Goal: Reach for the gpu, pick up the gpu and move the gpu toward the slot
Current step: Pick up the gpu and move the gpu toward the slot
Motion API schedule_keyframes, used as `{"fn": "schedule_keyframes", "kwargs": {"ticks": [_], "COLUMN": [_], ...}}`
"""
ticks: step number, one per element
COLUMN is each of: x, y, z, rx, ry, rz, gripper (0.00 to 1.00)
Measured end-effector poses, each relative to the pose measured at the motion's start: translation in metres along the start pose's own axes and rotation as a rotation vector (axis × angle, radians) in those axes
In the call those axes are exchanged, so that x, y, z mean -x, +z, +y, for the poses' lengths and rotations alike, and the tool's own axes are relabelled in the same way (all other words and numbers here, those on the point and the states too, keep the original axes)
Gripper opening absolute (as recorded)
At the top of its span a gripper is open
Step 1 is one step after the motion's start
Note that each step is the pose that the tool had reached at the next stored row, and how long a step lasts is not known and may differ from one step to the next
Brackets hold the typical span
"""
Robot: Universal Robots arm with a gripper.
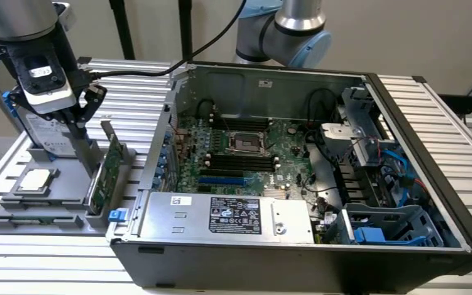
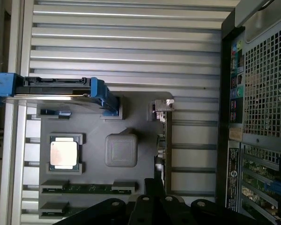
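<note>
Wrist view: gpu point(image 2: 163, 140) edge-on, partly behind tool point(image 2: 154, 193)

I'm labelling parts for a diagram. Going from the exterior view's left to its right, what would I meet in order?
CPU chip → gpu → CPU socket on the motherboard → blue drive cage

gpu point(image 1: 105, 175) edge-on, lower part hidden in gray holder point(image 1: 64, 203); hard drive point(image 2: 51, 96) cut by frame edge.
</note>
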State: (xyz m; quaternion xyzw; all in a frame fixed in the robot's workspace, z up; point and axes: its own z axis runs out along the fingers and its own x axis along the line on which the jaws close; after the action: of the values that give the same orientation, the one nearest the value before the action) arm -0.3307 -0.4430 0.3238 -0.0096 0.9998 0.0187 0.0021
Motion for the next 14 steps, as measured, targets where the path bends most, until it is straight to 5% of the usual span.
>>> {"fn": "schedule_keyframes", "kwargs": {"ticks": [3,8,14], "x": [0.0000,0.0000,0.0004], "y": [0.0000,0.0003,0.0085], "z": [0.0000,0.0000,-0.0010], "rx": [0.0000,0.0000,-0.0001], "ry": [0.000,0.000,-0.013], "rz": [0.0001,-0.0001,-0.0046], "gripper": [0.24,0.48,0.48]}}
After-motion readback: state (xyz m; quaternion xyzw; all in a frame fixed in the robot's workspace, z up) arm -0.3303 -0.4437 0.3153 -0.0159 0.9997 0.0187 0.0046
